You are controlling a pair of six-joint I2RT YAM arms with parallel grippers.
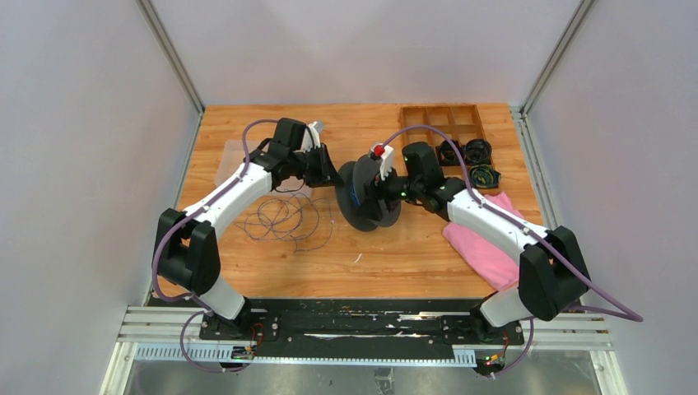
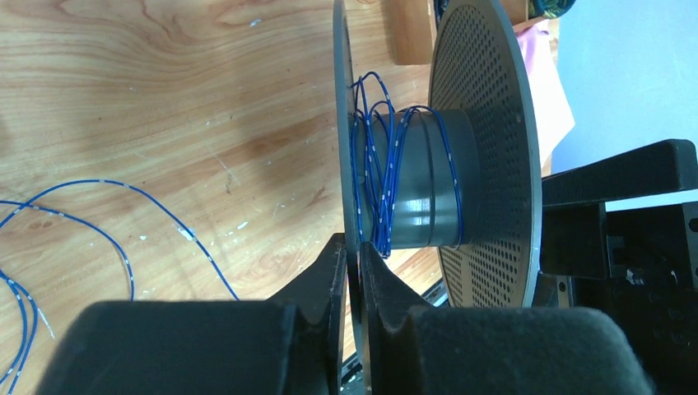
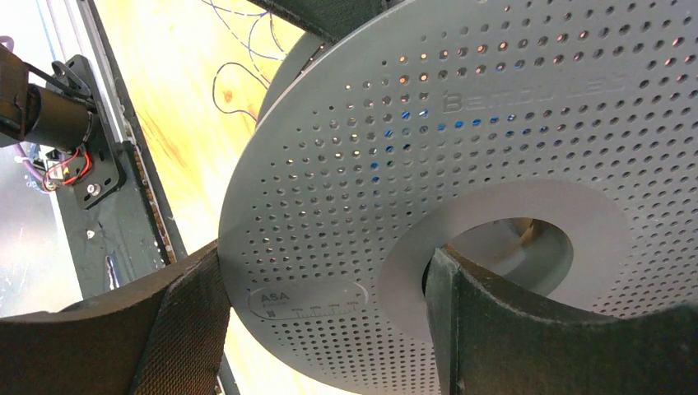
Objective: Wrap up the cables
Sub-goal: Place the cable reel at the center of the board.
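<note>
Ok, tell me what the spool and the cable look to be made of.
The spool looks like matte grey plastic: moulded perforations and embossed lettering. The cable seems to be a thin wire in smooth blue insulation, probably plastic, with pale marks at intervals; its core is hidden.

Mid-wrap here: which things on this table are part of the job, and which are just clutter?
In the job: cable, partly wound; spool; left hand and right hand gripping it.
Lying about: pink cloth, wooden tray, black coiled bundles.
</note>
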